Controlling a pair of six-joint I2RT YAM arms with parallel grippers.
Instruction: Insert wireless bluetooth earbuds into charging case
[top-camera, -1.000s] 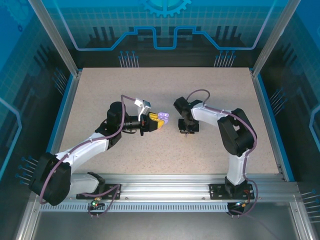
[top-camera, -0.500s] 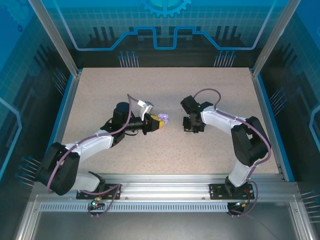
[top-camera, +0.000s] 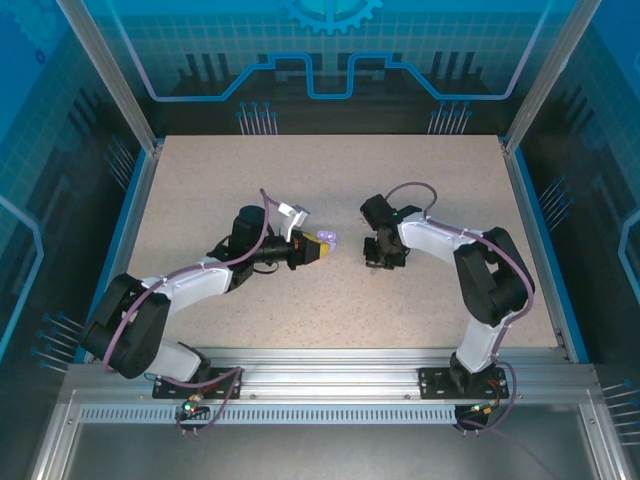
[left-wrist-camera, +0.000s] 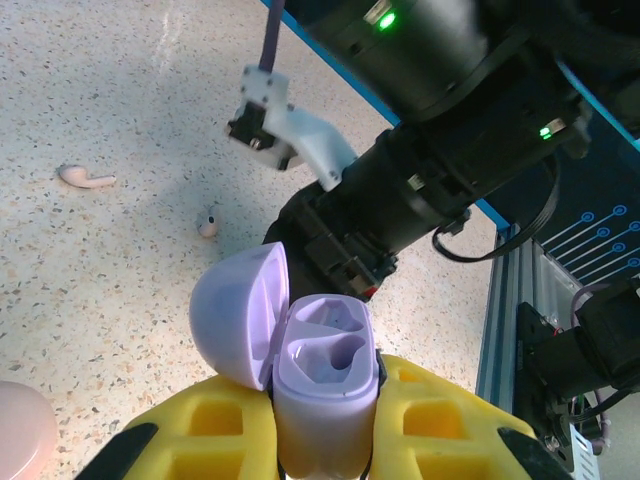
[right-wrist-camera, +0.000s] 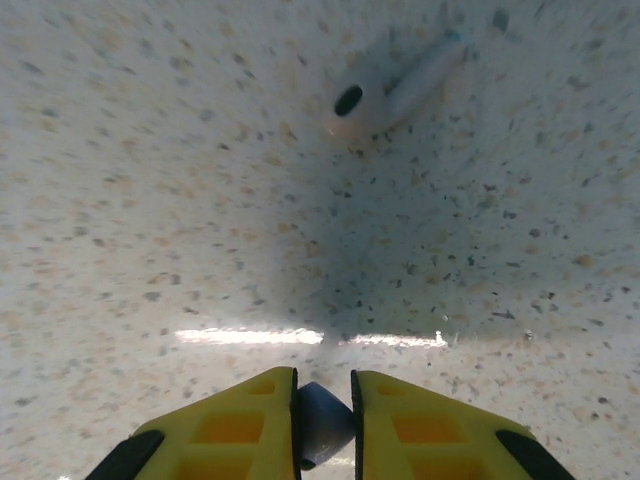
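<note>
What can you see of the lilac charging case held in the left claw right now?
The lilac glossy plastic charging case stands upright, pinched at its lower body between the yellow fingers of the left claw. Its rounded hinged lid is open, tipped to the left side. The two moulded sockets in its top face look empty. Nothing but the claw's fingers is seen touching it.

I read charging case (left-wrist-camera: 325, 345) upright between left gripper (left-wrist-camera: 322, 420) fingers, lid hinged off to its left. On table (top-camera: 400, 190) beyond case: far earbud (left-wrist-camera: 85, 178) out left, near earbud (left-wrist-camera: 208, 222) closer in. Right gripper (right-wrist-camera: 322, 400) sits right of case, pinched earbud (right-wrist-camera: 322, 425) between its fingers, loose earbud (right-wrist-camera: 390, 90) on table ahead.
</note>
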